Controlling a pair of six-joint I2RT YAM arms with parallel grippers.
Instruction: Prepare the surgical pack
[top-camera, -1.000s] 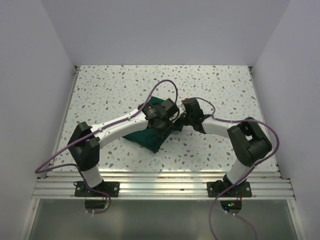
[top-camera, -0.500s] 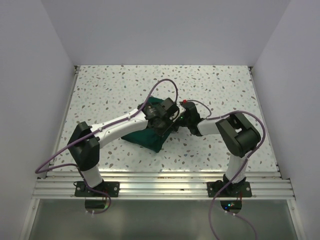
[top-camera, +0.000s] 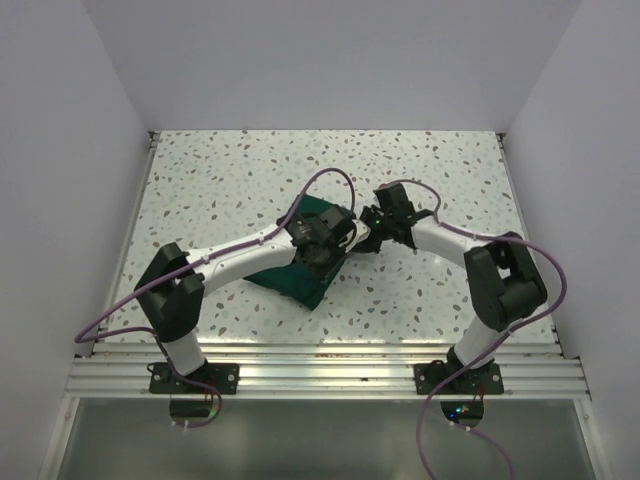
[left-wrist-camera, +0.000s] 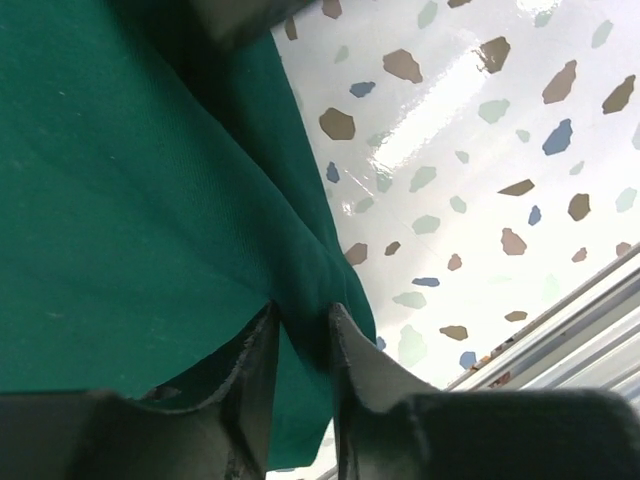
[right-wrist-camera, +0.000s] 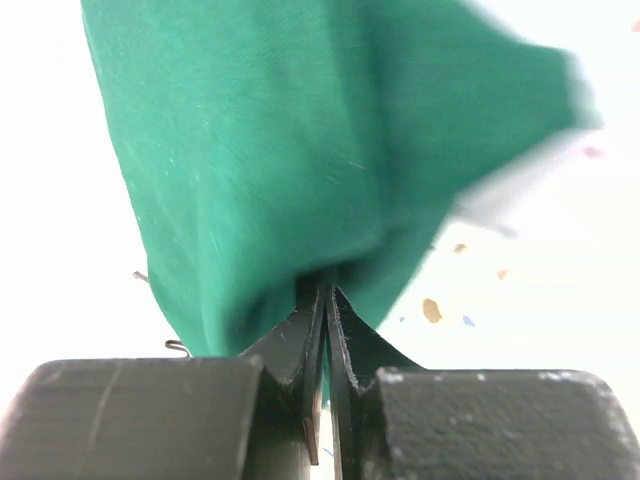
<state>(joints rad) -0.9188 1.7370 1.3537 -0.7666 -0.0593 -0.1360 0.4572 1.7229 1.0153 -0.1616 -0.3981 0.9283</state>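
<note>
Top external: surgical pack (top-camera: 285, 275) is a dark green cloth bundle lying mid-desk (top-camera: 220, 180), a bit left of centre. Long axis runs diagonally, near-left to far-right, with the far-right end raised between the arms. Left pincer (top-camera: 325, 248) sits over that far-right end. Right pincer (top-camera: 371, 228) is just right of it, at the cloth's tip.

Left wrist: fingers (left-wrist-camera: 255, 380) narrowly apart, opening around a rounded fold of cloth that fills the gap.

Right wrist: jaws almost touching, pinching a gathered tail of cloth that fans out wide beyond them.

Cloth is matte, fine-weave, softly creased. Desk is glossy white with coloured speckles.
</note>
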